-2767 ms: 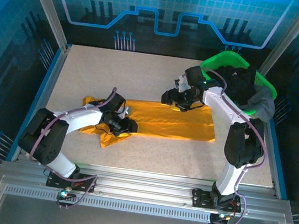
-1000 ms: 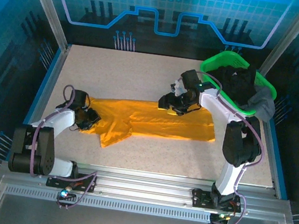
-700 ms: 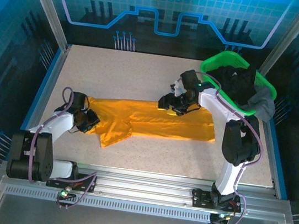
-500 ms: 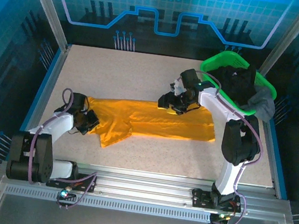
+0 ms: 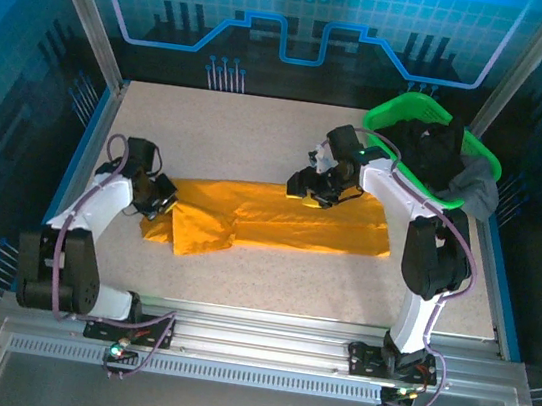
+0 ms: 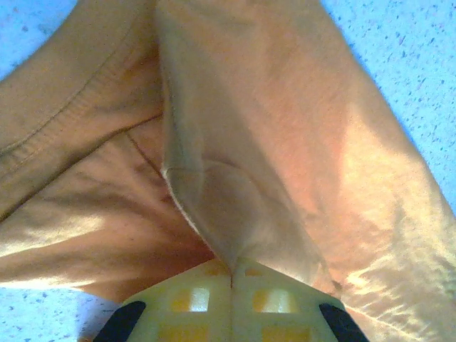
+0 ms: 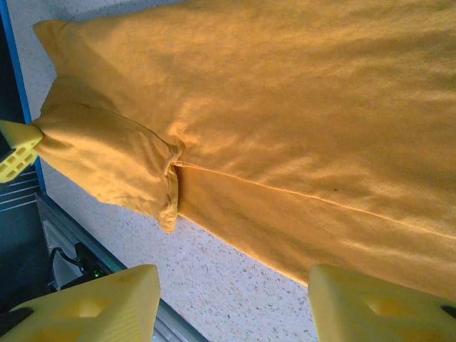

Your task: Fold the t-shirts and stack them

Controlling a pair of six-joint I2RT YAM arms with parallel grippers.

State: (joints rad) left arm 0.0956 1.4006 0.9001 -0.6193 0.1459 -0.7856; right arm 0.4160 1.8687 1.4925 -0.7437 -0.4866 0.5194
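1. The t-shirt (image 5: 289,221) lies as a long band on the desk (image 5: 261,131), running from the left gripper's tips to under and past the right gripper. The loose tail that hung nearward beside the left gripper has been pulled flatter and squarer.
2. The left gripper (image 5: 163,198) has clamped shut on the shirt's end fold (image 6: 231,274) and moved away from the right gripper. I judge this to be tensioning before the next fold.
3. The right gripper (image 7: 231,299) has barely moved. It is open over the shirt's far edge, with nothing between its fingers.
4. Hidden: dark clothes (image 5: 439,156) are heaped in the basket (image 5: 421,108) behind the right gripper, so I can't count them or tell what they are.
5. I can't tell how many cloth layers the left gripper is pinching.
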